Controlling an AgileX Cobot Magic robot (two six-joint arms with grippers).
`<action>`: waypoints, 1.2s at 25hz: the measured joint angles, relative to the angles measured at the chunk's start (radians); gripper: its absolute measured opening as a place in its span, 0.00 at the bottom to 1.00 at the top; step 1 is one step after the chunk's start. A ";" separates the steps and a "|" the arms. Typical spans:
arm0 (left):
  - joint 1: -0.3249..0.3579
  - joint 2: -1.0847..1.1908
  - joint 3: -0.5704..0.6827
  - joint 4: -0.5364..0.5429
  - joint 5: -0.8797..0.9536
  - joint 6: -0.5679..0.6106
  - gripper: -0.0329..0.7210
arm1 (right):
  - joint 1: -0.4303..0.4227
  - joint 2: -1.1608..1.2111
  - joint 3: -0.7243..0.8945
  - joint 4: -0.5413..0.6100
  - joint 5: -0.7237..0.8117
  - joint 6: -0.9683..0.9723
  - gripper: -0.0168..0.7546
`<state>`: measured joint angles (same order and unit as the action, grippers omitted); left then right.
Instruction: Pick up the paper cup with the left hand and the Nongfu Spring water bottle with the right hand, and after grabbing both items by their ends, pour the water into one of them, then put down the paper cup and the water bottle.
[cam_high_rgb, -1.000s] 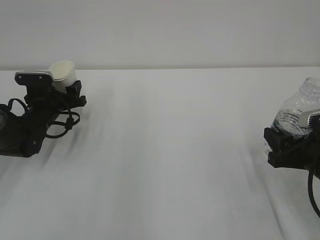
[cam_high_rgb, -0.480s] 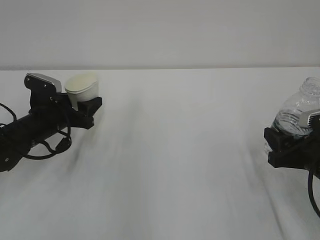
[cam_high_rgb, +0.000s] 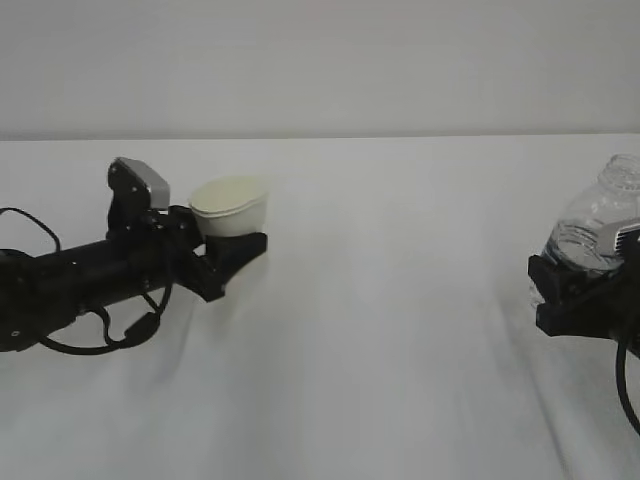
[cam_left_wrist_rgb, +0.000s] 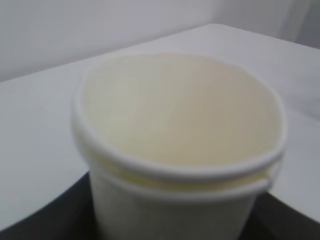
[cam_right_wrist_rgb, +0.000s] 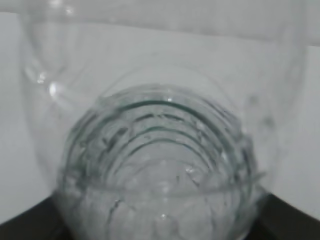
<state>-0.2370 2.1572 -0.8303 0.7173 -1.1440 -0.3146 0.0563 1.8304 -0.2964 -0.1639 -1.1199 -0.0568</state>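
The white paper cup (cam_high_rgb: 232, 208) stands upright in my left gripper (cam_high_rgb: 236, 240), which is shut on its lower part and holds it above the table, left of centre. In the left wrist view the cup (cam_left_wrist_rgb: 175, 145) fills the frame, its cream inside showing no liquid, with black fingers (cam_left_wrist_rgb: 45, 210) at its sides. At the far right edge, my right gripper (cam_high_rgb: 580, 285) is shut on the clear, uncapped Nongfu Spring water bottle (cam_high_rgb: 595, 225). The bottle (cam_right_wrist_rgb: 160, 150) fills the right wrist view, mouth up out of the frame. Clear water sits in its lower part.
A white table (cam_high_rgb: 380, 330) stretches under both arms, with a pale wall (cam_high_rgb: 320, 60) behind it. The left arm's black tube and cable loops (cam_high_rgb: 60, 290) lie low at the left edge. A wide bare stretch separates cup and bottle.
My left arm has carried the cup to the right and slightly down, toward the middle of the table. The right gripper and the bottle have not moved.
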 joint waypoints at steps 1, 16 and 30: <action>-0.026 -0.002 0.000 0.012 0.000 -0.002 0.62 | 0.000 0.000 0.000 -0.002 0.000 -0.007 0.61; -0.312 0.067 -0.114 0.024 0.000 -0.009 0.62 | 0.000 0.000 0.000 -0.035 0.000 -0.040 0.61; -0.332 0.096 -0.139 0.024 0.000 -0.021 0.62 | 0.000 -0.108 0.014 -0.062 0.118 -0.053 0.61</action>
<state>-0.5690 2.2536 -0.9688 0.7415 -1.1440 -0.3360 0.0563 1.7229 -0.2827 -0.2256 -1.0021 -0.1098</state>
